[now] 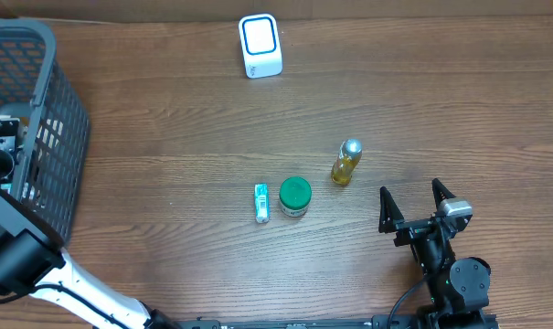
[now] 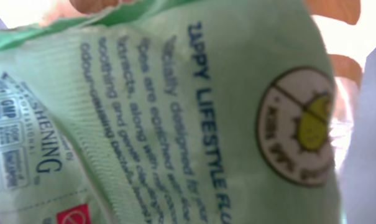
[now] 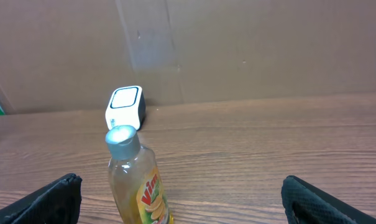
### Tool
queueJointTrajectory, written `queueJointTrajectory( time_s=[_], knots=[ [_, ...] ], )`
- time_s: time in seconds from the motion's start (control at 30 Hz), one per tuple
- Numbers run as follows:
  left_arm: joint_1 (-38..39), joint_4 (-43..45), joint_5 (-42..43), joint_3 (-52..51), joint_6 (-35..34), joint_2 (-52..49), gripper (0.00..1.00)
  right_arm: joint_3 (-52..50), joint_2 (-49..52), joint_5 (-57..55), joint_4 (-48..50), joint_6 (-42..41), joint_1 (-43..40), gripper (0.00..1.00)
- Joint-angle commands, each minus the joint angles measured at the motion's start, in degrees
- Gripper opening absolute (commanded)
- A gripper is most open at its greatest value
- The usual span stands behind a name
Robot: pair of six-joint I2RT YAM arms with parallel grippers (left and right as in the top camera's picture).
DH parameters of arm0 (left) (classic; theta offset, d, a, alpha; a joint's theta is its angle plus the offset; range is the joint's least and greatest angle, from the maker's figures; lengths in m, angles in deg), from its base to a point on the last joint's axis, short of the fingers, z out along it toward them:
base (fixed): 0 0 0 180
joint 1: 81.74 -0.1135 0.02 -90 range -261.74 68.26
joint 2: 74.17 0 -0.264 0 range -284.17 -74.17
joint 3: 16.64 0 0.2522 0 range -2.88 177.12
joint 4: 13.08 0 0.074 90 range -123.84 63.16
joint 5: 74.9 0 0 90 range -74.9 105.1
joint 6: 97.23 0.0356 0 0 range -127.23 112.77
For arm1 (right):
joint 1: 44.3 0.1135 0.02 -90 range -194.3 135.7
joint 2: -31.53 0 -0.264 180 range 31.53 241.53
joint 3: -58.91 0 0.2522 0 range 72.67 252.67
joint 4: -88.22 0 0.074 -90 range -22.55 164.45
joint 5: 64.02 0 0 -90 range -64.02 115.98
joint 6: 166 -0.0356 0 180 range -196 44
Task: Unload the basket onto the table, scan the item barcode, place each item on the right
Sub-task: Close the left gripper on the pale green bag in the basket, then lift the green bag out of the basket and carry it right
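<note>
Three goods, a bottle [image 1: 345, 162], a jar [image 1: 294, 196] and a tube [image 1: 261, 202], stand on the surface [image 1: 166, 119] ahead-left of the right jaws, which gape wide; the left arm [image 1: 20, 260] reaches into the basket [image 1: 61, 137]. Left wrist: a green pouch [image 2: 175, 112] fills the view, close before the left jaws; whether they grip it I cannot tell. It looks light, soft and slippery, so pinch a flat edge. Right wrist: the bottle stands ahead of the parted jaws
</note>
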Motion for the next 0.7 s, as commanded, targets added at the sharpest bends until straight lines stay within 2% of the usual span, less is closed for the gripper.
queueJointTrajectory(
  time_s=[0.0,0.23,0.5,0.67],
  knots=[
    [2.40,-2.78,0.28,2.73,-5.33,2.97,0.54,-0.57,-0.57,0.28,0.11,-0.02,0.11,1.00],
    [2.91,-3.54,0.31,9.49,-13.99,14.16,0.52,-0.59,-0.57,0.28,0.11,-0.02,0.11,1.00],
    [3.15,3.15,0.63,9.92,-20.85,29.33,0.53,-0.57,-0.57,0.28,0.11,-0.02,0.11,1.00],
    [4.52,2.82,5.75,9.92,-30.62,37.07,0.52,-0.59,-0.57,0.28,0.11,-0.02,0.11,1.00]
  ],
)
